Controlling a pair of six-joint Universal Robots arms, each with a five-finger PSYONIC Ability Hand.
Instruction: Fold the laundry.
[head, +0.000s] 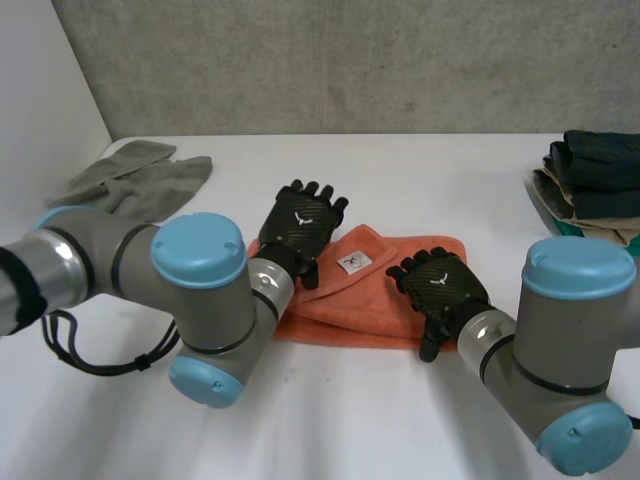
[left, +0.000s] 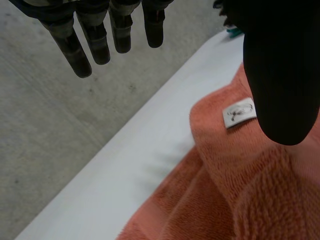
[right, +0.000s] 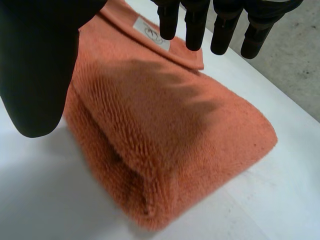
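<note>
An orange towel lies folded into a thick bundle in the middle of the white table, a white label showing on its top layer. My left hand hovers over the towel's left end, fingers straight and apart from the thumb, holding nothing. My right hand hangs above the towel's right end, open too, with its fingers spread over the terry cloth. The label also appears beside my left thumb.
A grey garment lies crumpled at the table's far left. A stack of folded dark and beige clothes sits at the far right edge. A concrete wall runs behind the table.
</note>
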